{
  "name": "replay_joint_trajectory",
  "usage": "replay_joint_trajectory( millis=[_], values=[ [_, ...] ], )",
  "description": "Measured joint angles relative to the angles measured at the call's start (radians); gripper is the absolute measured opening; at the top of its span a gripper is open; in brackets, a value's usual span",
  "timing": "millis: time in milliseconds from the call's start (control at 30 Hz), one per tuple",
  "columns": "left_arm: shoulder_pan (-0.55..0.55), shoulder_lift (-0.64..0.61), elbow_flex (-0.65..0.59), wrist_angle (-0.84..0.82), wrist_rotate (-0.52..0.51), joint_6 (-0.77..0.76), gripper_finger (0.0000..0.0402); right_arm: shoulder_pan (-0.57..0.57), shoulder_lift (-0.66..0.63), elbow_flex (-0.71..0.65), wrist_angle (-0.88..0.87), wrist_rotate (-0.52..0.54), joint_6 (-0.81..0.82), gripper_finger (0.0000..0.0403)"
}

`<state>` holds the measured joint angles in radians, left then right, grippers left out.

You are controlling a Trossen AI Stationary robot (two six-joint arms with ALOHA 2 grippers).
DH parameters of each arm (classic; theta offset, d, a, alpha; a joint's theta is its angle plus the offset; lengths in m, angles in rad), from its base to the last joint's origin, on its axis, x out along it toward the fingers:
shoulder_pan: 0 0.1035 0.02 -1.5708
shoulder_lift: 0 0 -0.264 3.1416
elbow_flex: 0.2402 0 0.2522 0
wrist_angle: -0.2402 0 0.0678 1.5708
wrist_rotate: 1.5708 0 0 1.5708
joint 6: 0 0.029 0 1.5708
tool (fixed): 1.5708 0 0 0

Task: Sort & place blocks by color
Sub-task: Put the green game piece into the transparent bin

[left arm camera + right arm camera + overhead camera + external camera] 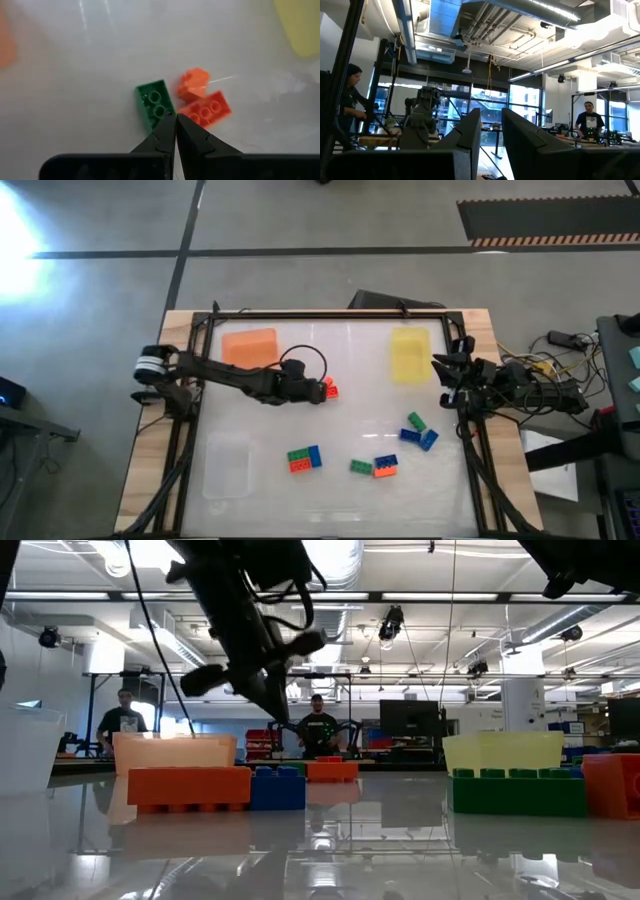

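Observation:
My left gripper (175, 118) is shut. It hangs above the table's middle (318, 390), its tips over the gap between a green block (155, 102) and two red-orange blocks (207, 107) (194, 83). These three lie on the table. The low view shows the left gripper (278, 705) raised off the surface. More blocks lie nearer the front: a green, blue and red group (304, 459), a green one (361, 467), a blue and orange pair (385, 466), and a green and blue cluster (418, 430). My right gripper (491, 130) is open and waits at the table's right edge (450, 375), pointing into the room.
An orange tray (249, 346) stands at the far left, a yellow tray (409, 353) at the far right and a clear tray (228, 463) at the near left. A black frame (330, 312) borders the table. People stand in the room beyond (318, 730).

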<state>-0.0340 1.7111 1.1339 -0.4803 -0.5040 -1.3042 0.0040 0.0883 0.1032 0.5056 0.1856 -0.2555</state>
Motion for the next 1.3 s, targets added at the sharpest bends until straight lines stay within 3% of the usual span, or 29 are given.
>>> replay_joint_trajectory(
  millis=[233, 533, 667, 1000, 1300],
  values=[
    [0.039, 0.086, 0.0, 0.162, 0.078, 0.004, 0.0, 0.0, 0.0, 0.0, -0.001, 0.0, -0.008, 0.0068],
    [0.045, 0.09, -0.01, 0.157, 0.081, 0.028, 0.0003, 0.0, 0.0, 0.0, -0.018, 0.0, -0.01, 0.0068],
    [0.046, 0.09, -0.018, 0.158, 0.081, 0.028, 0.003, 0.0, 0.0, 0.0, -0.023, 0.0, -0.01, 0.0068],
    [0.054, 0.09, -0.04, 0.156, 0.073, 0.029, 0.0142, 0.0, 0.0, 0.0, -0.045, 0.0, -0.007, 0.0068],
    [0.076, 0.09, -0.041, 0.156, 0.069, 0.029, 0.0157, 0.0, 0.0, 0.0, -0.052, 0.0, -0.007, 0.0068]
  ],
)
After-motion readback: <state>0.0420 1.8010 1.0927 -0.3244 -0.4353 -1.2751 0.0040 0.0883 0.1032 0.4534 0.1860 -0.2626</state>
